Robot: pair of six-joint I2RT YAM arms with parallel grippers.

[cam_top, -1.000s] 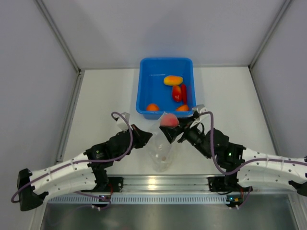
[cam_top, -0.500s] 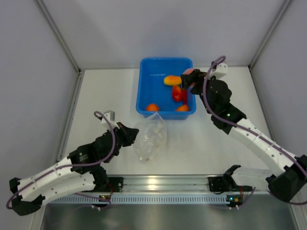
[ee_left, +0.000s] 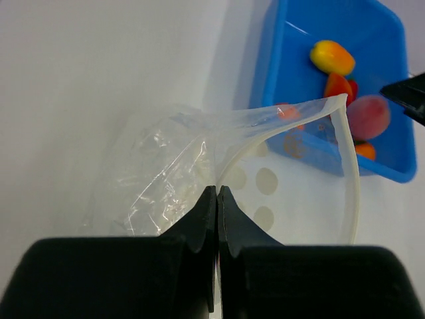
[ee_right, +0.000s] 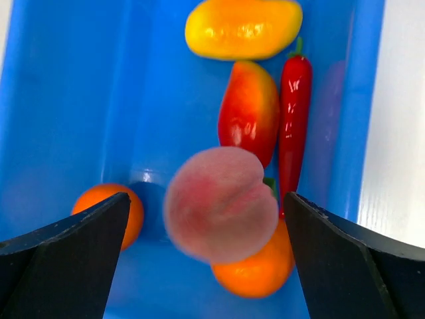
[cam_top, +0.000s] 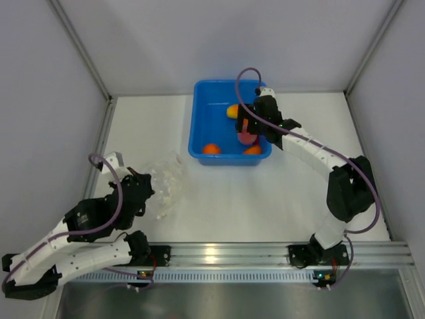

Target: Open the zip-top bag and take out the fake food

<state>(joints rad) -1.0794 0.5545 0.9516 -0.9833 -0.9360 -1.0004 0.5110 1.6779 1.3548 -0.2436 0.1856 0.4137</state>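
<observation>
The zip-top bag [cam_top: 166,179] is clear with white dots and lies crumpled at the left. My left gripper [cam_top: 142,191] is shut on its rim [ee_left: 217,189], and the mouth of the bag [ee_left: 292,173] gapes open with no food showing inside. My right gripper [cam_top: 247,130] hangs open over the blue tub [cam_top: 229,84]. A pink peach [ee_right: 226,212], blurred, is between the wide-open fingers [ee_right: 80,252] and touches neither. In the tub lie more fake food: a yellow mango [ee_right: 242,28], a red mango [ee_right: 249,106], a red chili [ee_right: 294,100] and two oranges [ee_right: 109,207].
The blue tub [ee_left: 392,174] stands at the back middle of the white table, just beyond the bag. Grey walls close in both sides and the back. A metal rail runs along the near edge by the arm bases.
My right arm carried the peach from the bag to above the tub and its jaws opened, releasing it. My left arm drew the bag to the left.
</observation>
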